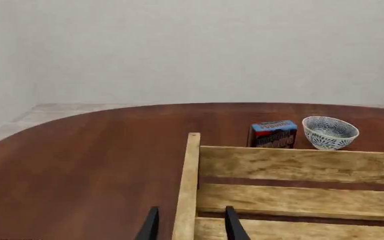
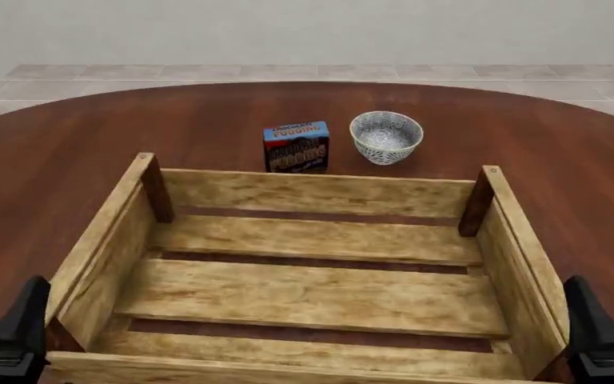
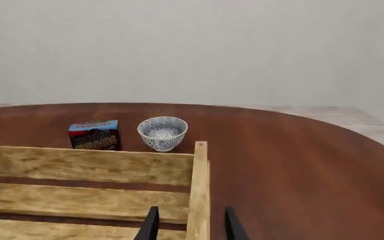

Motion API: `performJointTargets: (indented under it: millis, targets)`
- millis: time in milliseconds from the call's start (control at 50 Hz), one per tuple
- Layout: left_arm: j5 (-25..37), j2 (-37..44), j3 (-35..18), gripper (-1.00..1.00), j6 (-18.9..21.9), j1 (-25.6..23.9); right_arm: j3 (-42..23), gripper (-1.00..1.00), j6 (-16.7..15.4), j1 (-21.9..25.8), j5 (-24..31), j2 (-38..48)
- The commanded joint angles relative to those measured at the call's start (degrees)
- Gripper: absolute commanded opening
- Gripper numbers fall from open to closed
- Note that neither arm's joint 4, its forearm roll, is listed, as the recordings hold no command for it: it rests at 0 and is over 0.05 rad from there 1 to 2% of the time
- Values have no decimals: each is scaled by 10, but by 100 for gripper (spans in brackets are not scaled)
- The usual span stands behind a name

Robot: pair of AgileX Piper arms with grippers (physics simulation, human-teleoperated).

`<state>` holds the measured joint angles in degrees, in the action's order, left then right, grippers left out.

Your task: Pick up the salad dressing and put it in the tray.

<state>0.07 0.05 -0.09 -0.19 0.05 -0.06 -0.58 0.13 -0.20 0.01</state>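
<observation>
Round reddish-brown table (image 2: 93, 136), pale wall (image 2: 307, 32) — tiled floor (image 2: 61, 74)

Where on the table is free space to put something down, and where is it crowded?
Free: the tray floor, nothing lying in it; the bare table left of the pudding box; the table right of the bowl. Crowded: the box and bowl stand close together just beyond the tray's far wall.

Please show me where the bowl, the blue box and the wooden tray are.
bowl (image 2: 386, 137): front view, on its inside.
blue box (image 2: 295, 147): front view, on its front face.
tray (image 2: 318, 194): front view, on its far wall.
</observation>
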Motion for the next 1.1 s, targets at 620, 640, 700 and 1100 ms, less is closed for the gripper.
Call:
performJointTargets:
  millis: [620,640,700,1100]
  targets:
    - [110,0,-117,100,5,28,-4,100,5,-1,12,0]
    - [110,0,-117,100,5,28,-4,100,5,-2,12,0]
    - [123,0,-123,100,15,38,-5,100,6,-3,14,0]
    - [225,1,-181,100,43,125,-1,100,8,-6,20,0]
